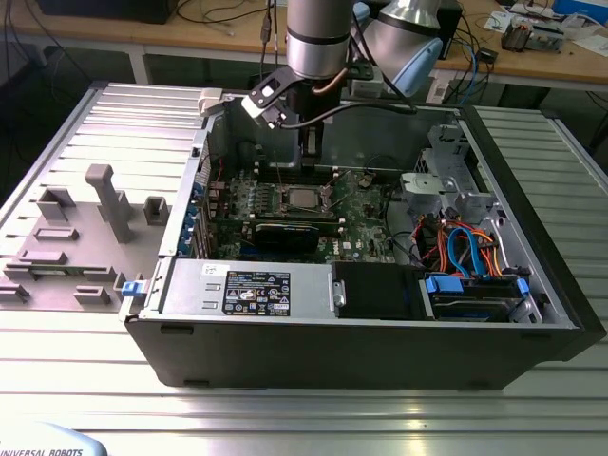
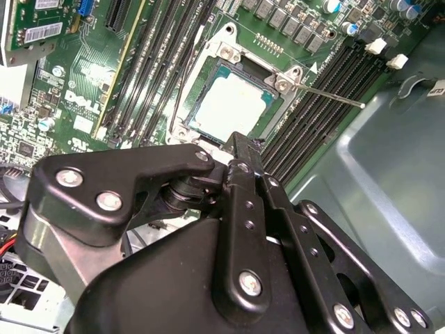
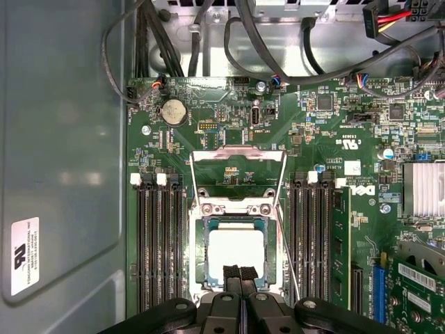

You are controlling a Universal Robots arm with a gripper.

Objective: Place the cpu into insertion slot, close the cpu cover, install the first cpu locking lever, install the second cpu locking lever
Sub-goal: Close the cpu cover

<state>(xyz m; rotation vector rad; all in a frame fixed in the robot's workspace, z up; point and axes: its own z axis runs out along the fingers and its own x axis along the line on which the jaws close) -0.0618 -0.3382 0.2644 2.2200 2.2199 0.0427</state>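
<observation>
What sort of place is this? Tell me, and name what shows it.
Probably a robotics lab or workshop: a robot arm reaches into an open desktop computer case lying on a ribbed metal table, and cluttered workbenches stand behind.

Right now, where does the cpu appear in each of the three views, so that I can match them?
Exterior view: the cpu lies at the middle of the motherboard.
Second wrist view: the cpu sits in the insertion slot, just beyond the pincer.
First wrist view: the cpu lies beside the pincer's tips.
Shared landmark: the black memory slots flanking it on both sides.
</observation>
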